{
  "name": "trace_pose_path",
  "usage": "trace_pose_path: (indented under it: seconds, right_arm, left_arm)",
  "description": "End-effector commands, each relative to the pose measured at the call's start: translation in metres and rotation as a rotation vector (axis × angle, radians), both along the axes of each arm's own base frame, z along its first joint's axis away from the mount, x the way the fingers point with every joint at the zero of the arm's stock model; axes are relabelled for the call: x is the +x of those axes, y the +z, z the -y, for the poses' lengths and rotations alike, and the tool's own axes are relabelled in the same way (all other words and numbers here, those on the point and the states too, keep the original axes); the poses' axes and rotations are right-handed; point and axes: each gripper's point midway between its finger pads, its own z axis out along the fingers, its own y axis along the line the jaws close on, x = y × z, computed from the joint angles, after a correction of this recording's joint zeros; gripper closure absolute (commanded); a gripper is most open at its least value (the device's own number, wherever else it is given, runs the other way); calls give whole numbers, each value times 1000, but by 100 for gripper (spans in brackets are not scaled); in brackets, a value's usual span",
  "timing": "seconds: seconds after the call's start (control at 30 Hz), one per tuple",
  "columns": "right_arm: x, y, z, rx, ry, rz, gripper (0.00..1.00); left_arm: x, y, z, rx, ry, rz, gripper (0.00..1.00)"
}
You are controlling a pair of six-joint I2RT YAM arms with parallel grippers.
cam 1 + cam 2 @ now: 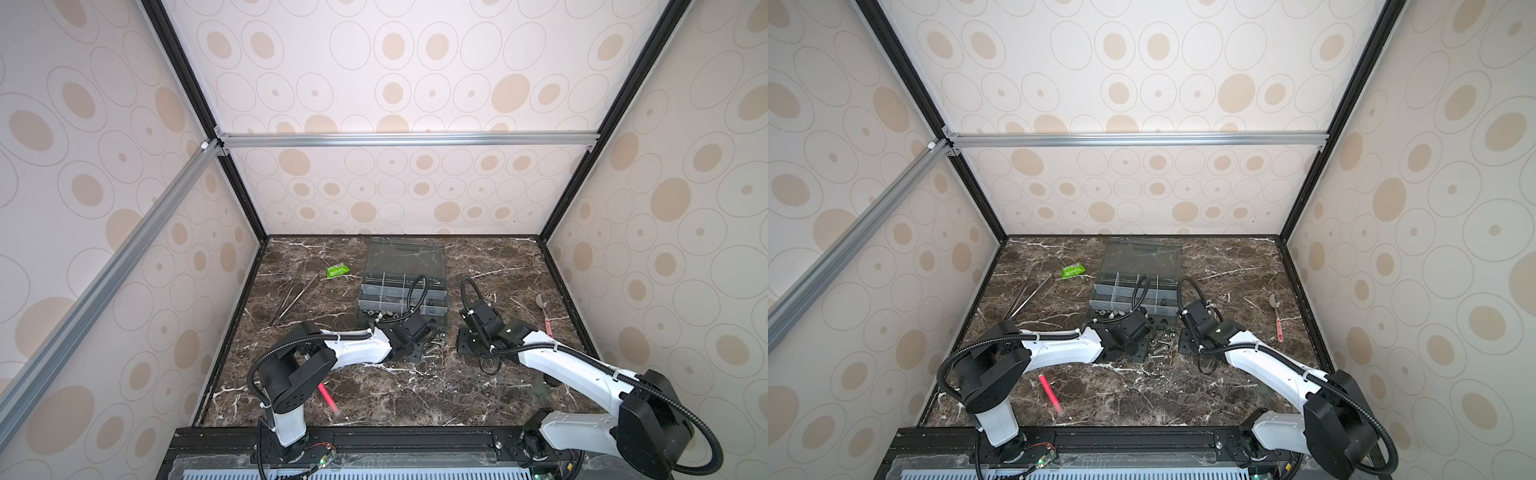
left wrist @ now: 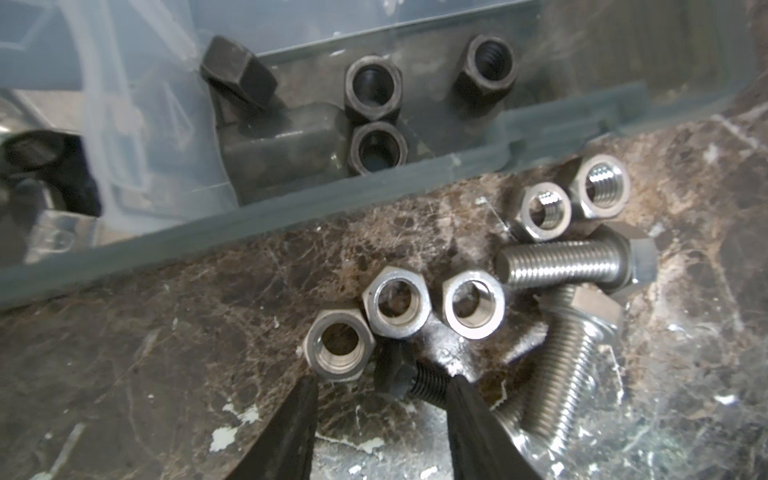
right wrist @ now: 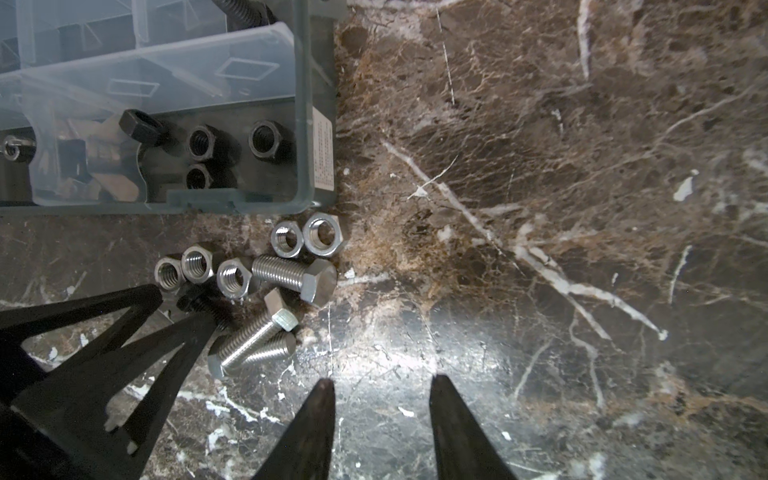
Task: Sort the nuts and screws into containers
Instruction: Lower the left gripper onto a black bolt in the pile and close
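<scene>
left tool [image 2: 380, 380] spread, black screw [image 2: 422, 380] between tips | right tool [image 3: 382, 384] spread, silver screws [image 3: 245, 341] nearby

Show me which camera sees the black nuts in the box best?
The left wrist view: the four black nuts take up only a small part of it, but are close enough to show their threads, inside the box. The right wrist view shows all four too, but smaller. In both top views they are too small to make out.

top views: high front, looking down | wrist views: close, downward, apparently sharing loose nuts [image 2: 371, 309]
</scene>
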Motion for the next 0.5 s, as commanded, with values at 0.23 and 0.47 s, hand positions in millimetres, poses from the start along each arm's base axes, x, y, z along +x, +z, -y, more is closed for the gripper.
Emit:
trace_pose_path:
  seconds: [0.23,0.47]
  right_arm:
    - [-6,-1,3,-1,-11,-1,59]
    - [-6,-1,3,0,-13,-1,59]
  left_arm:
    - [-11,-10,-27,95,38,-3,51]
    - [-15,-7,-34,97,39,2,52]
